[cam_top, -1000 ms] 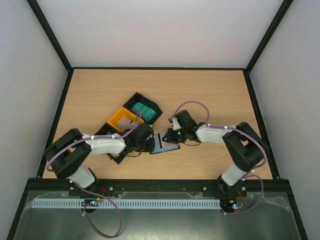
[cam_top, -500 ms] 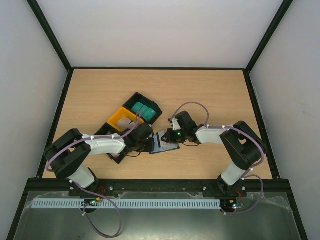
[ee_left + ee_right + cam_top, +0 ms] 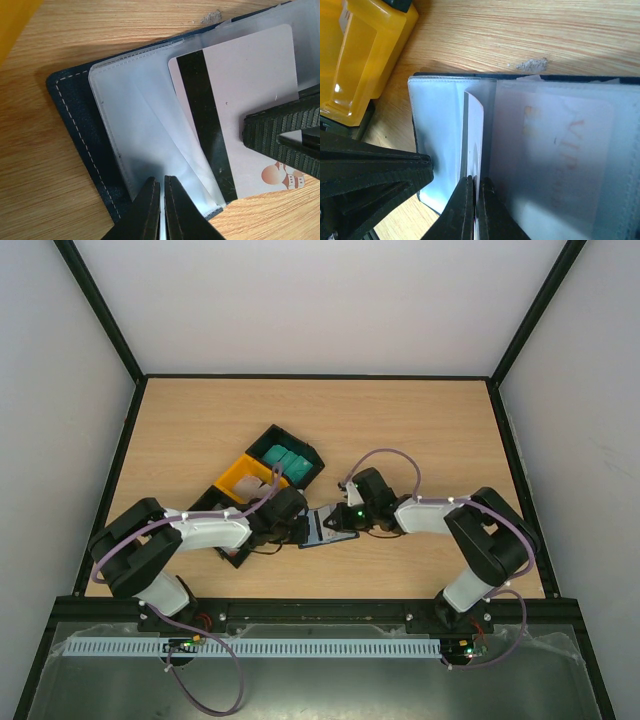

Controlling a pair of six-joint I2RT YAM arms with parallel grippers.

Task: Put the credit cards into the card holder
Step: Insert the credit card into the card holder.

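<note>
The right end effector (image 3: 474, 205) is clamped shut on a striped credit card (image 3: 240, 100). The open card holder (image 3: 75, 145) lies flat on the counter (image 3: 35, 200) directly ahead of it, with the card's long stripe edge leading toward the left end effector (image 3: 161, 210). That one is pinched closed on the rim of a clear sleeve (image 3: 130, 135) (seemingly steadying it); whether the card has entered a pocket I cannot tell.

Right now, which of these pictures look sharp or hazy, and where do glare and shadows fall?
Left wrist view: sharp on the credit card, with a dark shadow on the clear sleeve by the left gripper. Right wrist view: glare spots on the yellow tray, and the lettering under the sleeve is hazy. Top external view: evenly lit, card holder tiny.
</note>
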